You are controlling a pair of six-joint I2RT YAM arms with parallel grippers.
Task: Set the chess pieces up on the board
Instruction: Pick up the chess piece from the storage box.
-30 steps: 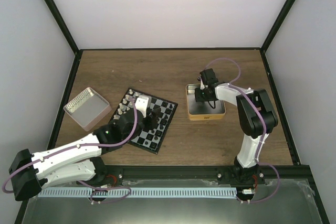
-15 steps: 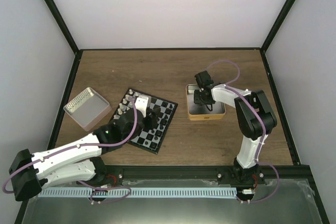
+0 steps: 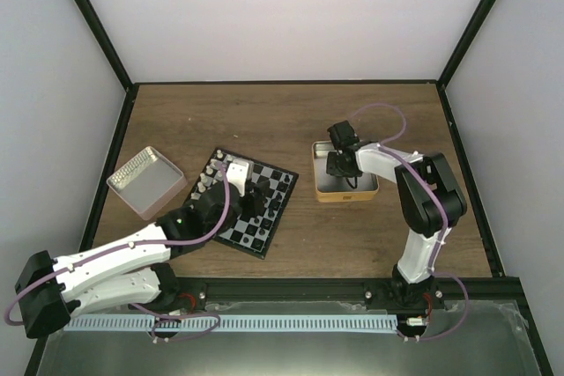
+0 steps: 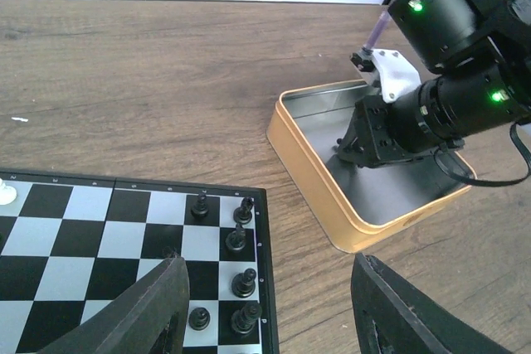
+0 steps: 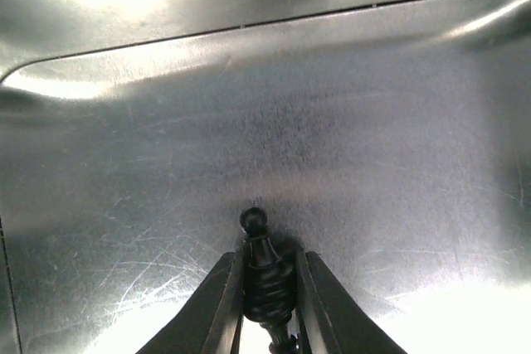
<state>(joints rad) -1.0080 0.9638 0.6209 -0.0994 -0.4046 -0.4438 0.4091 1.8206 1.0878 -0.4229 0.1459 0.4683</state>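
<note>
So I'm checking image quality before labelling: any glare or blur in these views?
Right wrist: bright glare washes the tin floor, the black piece between the fingers is sharp; left wrist: crisp, its fingers dark; top external: even light, board tiny.

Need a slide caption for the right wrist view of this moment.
Right gripper pinching a black chess piece from both sides, low over the scratched metal floor of the tin.

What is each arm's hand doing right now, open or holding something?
Left gripper: open, nothing between its fingers, above the board.
Right gripper: closed on a black chess piece inside the tin.
</note>
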